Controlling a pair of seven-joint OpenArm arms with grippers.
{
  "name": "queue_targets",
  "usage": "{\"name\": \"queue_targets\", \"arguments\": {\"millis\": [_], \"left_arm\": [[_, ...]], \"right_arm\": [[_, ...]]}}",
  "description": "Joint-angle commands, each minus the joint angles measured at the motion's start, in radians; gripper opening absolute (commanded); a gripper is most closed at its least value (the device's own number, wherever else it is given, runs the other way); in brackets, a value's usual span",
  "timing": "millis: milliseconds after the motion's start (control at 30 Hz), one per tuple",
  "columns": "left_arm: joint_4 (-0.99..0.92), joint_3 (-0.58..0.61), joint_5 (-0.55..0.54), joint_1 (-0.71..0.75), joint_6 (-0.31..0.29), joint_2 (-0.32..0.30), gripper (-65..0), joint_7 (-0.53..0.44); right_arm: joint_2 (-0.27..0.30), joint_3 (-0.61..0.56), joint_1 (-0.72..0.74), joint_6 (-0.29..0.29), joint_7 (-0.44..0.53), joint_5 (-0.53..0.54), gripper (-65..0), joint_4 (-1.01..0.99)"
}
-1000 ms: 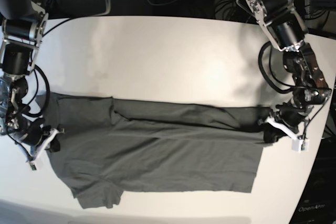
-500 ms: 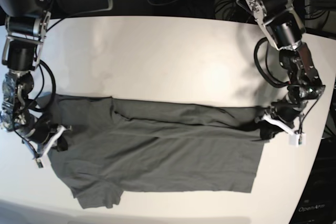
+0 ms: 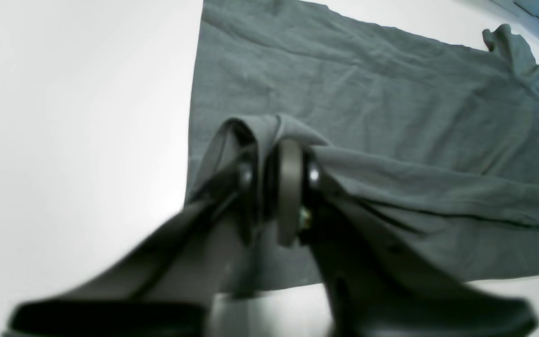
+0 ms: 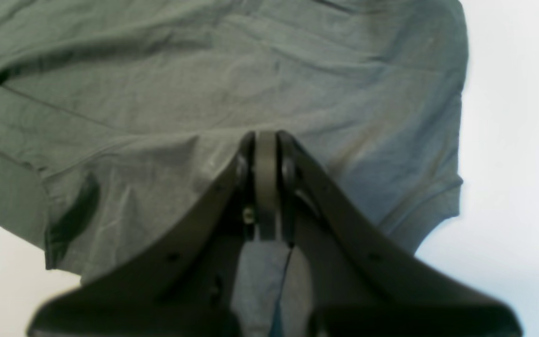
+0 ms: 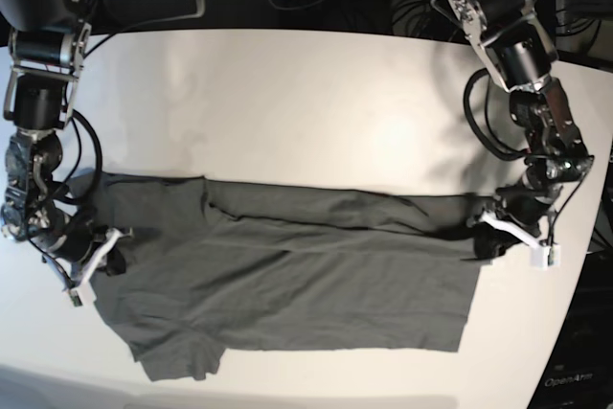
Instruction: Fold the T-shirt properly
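The T-shirt (image 5: 287, 275) lies flat on the white desk (image 5: 287, 112), its long axis running side to side between the arms. The right pincer (image 5: 107, 248) is shut but empty over the cloth at the sleeve end; the left pincer (image 5: 490, 237) has a fold between its tips at the hem end, though whether it grips or releases I cannot tell. Each arm is nearest its own end.

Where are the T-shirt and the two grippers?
T-shirt (image 5: 287, 284): base view, middle of its body.
Left gripper (image 5: 487, 235): base view, fingertips at the hem edge.
Right gripper (image 5: 108, 254): base view, fingertips at the sleeve end.
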Motion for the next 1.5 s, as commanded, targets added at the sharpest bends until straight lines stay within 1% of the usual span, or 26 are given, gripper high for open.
{"name": "queue_targets", "arguments": {"millis": [0, 67, 167, 233, 300, 400, 433, 533, 733, 833, 867, 1100, 1233, 1267, 1300, 1333, 1367, 1467], "left_arm": [[0.017, -0.003, -0.019, -0.030, -0.003, -0.013, -50.1, -0.032], [0.017, -0.003, -0.019, -0.028, -0.003, -0.013, -47.4, -0.032], [0.017, -0.003, -0.019, -0.028, -0.003, -0.013, -47.4, -0.032], [0.017, -0.003, -0.019, -0.028, -0.003, -0.013, -47.4, -0.032], [0.017, -0.003, -0.019, -0.028, -0.003, -0.013, -47.4, -0.032], [0.017, -0.003, -0.019, -0.027, -0.003, -0.013, -47.4, -0.032], [0.017, -0.003, -0.019, -0.027, -0.003, -0.013, -47.4, -0.032], [0.017, -0.003, -0.019, -0.025, -0.003, -0.013, -47.4, -0.032], [0.020, -0.003, -0.019, -0.010, -0.003, -0.013, -47.4, -0.032], [0.019, -0.003, -0.019, -0.010, -0.005, -0.018, -47.4, -0.032], [0.019, -0.003, -0.019, -0.010, -0.006, -0.024, -47.4, -0.032], [0.028, -0.004, -0.026, 0.003, -0.011, -0.026, -47.4, -0.032], [0.030, -0.004, -0.028, 0.003, -0.012, -0.026, -47.4, -0.032], [0.030, -0.004, -0.028, 0.003, -0.012, -0.026, -47.4, -0.032], [0.030, -0.004, -0.028, 0.003, -0.012, -0.026, -47.4, -0.032], [0.030, -0.004, -0.028, 0.003, -0.012, -0.026, -47.5, -0.032], [0.030, -0.004, -0.029, 0.003, -0.014, -0.026, -47.5, -0.032], [0.030, -0.004, -0.029, 0.003, -0.014, -0.022, -47.6, -0.032]], "right_arm": [[0.022, 0.005, 0.031, 0.022, 0.026, 0.012, -63.5, 0.014], [0.031, 0.005, 0.031, 0.022, 0.026, 0.012, -63.5, 0.014], [0.034, 0.008, 0.039, 0.022, 0.029, 0.012, -63.4, -0.035], [0.035, 0.006, 0.060, 0.022, 0.060, 0.012, -62.8, -0.089], [0.045, 0.005, 0.071, 0.022, 0.092, 0.012, -58.2, -0.148], [0.046, 0.005, 0.074, 0.022, 0.134, 0.012, -47.3, -0.196], [0.046, 0.005, 0.074, 0.022, 0.144, 0.012, -44.7, -0.201], [0.046, 0.005, 0.072, 0.022, 0.158, 0.012, -40.5, -0.201], [0.046, 0.005, 0.077, 0.022, 0.158, 0.012, -40.2, -0.197], [0.049, 0.003, 0.094, 0.022, 0.158, 0.012, -36.3, -0.202], [0.055, 0.005, 0.097, 0.022, 0.158, 0.012, -35.3, -0.202], [0.086, 0.012, 0.100, 0.022, 0.157, 0.012, -35.0, -0.196], [0.089, 0.014, 0.100, 0.022, 0.151, 0.016, -35.7, -0.194], [0.089, 0.014, 0.097, 0.022, 0.149, 0.016, -36.4, -0.194], [0.089, 0.014, 0.095, 0.022, 0.149, 0.016, -38.7, -0.194], [0.089, 0.014, 0.092, 0.022, 0.149, 0.018, -42.4, -0.194], [0.089, 0.014, 0.089, 0.022, 0.149, 0.018, -47.3, -0.194], [0.086, 0.034, 0.074, 0.022, 0.149, 0.018, -64.7, -0.193]]}}
